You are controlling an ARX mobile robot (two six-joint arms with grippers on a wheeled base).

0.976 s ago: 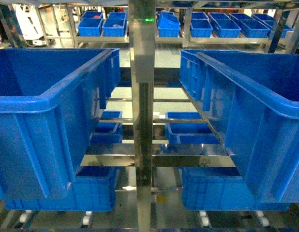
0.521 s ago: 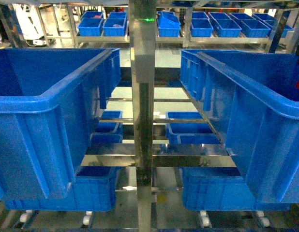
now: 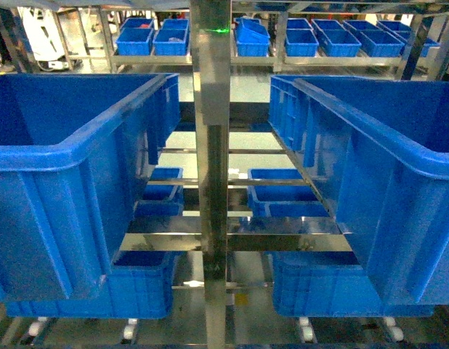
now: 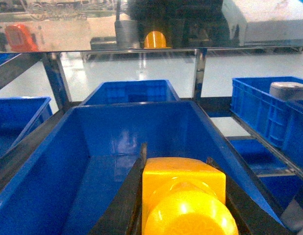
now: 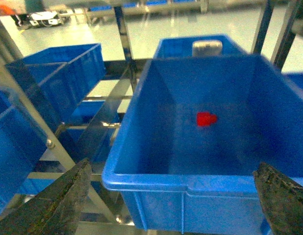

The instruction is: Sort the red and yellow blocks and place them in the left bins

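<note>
Left gripper (image 4: 183, 196) clamped on a yellow plastic block (image 4: 183, 196) above a blue plastic bin (image 4: 53, 171); right gripper (image 5: 173, 196) spread wide above another blue bin (image 5: 141, 176) holding a small red block (image 5: 206, 119)

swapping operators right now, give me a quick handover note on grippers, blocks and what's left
Left gripper: shut on the yellow block, held over a blue bin with nothing visible inside.
Right gripper: open, holding nothing, above another blue bin.
The red block lies on that bin's floor.
Done: red looks placed. Left: drop the yellow block into the bin below it.
Head view shows neither gripper.
</note>
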